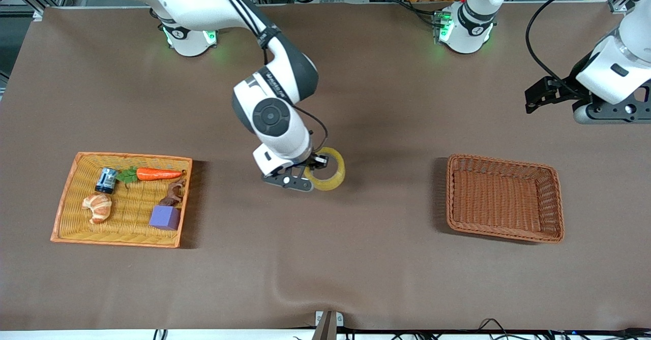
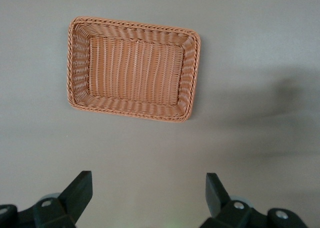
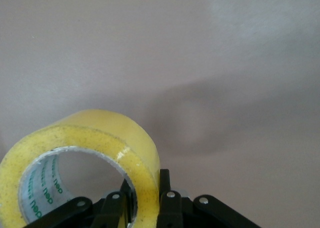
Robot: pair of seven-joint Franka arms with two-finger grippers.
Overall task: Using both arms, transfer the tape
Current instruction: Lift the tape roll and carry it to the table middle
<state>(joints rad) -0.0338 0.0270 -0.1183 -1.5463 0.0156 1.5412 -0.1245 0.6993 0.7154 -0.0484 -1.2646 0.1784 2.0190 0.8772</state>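
Now right end effector (image 1: 316, 166) pinches glossy yellow tape ring (image 1: 330, 176) wall.

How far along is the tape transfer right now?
Done: the right end effector has the tape pinched by its wall, over mid-table. In hand: carrying it. Left: the handoff to the left end effector, waiting open, and placing it in the empty brown basket.

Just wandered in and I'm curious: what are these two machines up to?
The right arm's end effector is shut on a roll of yellow packing tape, gripping its wall above the brown table between the two baskets. The left arm's end effector waits open, above the table near the empty brown wicker basket. The orange tray holds a carrot, croissant and purple block.
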